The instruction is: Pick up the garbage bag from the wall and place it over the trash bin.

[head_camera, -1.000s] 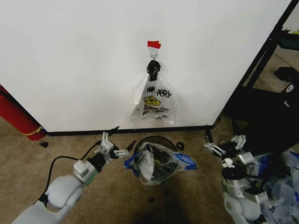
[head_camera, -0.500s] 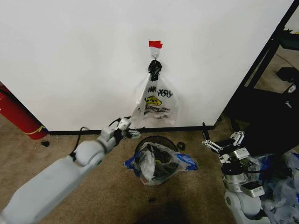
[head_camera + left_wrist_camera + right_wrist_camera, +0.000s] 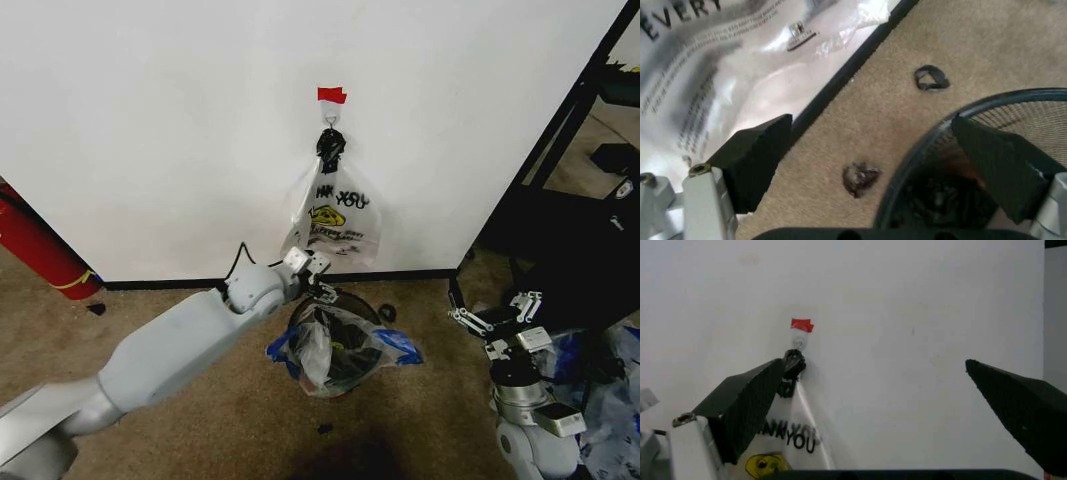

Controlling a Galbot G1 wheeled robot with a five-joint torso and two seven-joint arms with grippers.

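Observation:
The garbage bag [image 3: 340, 350], thin and clear with blue patches, lies draped in and over the black mesh trash bin [image 3: 352, 300] on the carpet by the wall [image 3: 180, 120]. My left gripper [image 3: 318, 280] is open at the bin's far left rim, just under a clear "THANK YOU" bag [image 3: 335, 215] hanging from the hook below the red tape [image 3: 331, 95]. In the left wrist view the left gripper [image 3: 871, 125] holds nothing, between that hanging bag [image 3: 720, 60] and the bin rim [image 3: 920, 145]. My right gripper [image 3: 490, 312] stands open to the bin's right, facing the wall [image 3: 920, 300].
A red cylinder [image 3: 35, 250] leans at the left by the black baseboard [image 3: 180, 284]. A black shelf frame [image 3: 570, 120] and a pile of plastic bags [image 3: 610, 390] stand at the right. Small dark scraps [image 3: 931, 78] lie on the carpet near the bin.
My left arm has stretched forward and to the right, bringing its gripper from the open carpet to the bin's far rim. The right gripper has shifted slightly right.

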